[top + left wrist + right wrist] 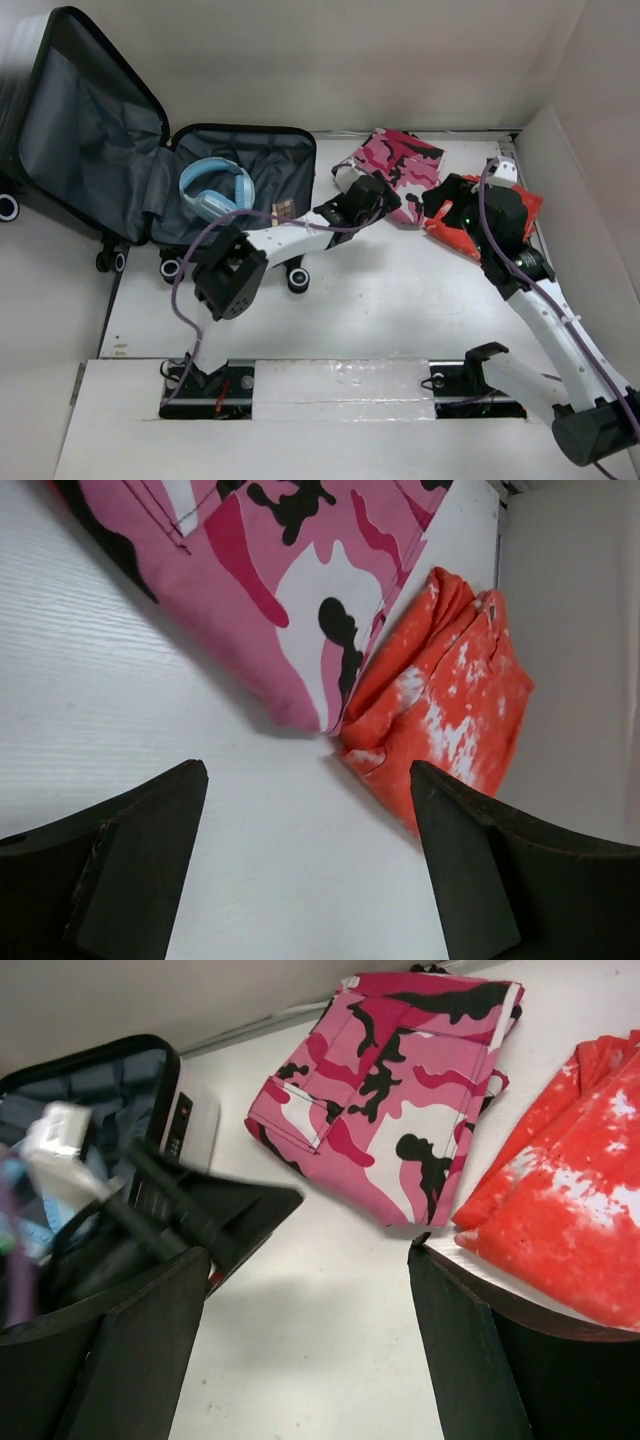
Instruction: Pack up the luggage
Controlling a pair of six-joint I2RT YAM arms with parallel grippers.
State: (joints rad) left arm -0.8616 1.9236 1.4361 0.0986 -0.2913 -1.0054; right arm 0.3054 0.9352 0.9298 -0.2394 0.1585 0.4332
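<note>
Two grippers, jaws spread, holding nothing: left gripper (308, 780) by pink camouflage garment (290, 590), right gripper (308, 1260) by orange garment (570, 1200). Luggage (90, 130) lies open at far left, headphones (215, 190) inside. Judgement: shell rigid, wheels may roll; push lid at its rim.

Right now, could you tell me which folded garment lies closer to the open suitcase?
The pink camouflage garment; the orange-and-white one lies farther right, beyond it from the suitcase.

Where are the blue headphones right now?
Seen from above, the headphones lie inside the open luggage at the far left, left of the pink camo cloth.
</note>
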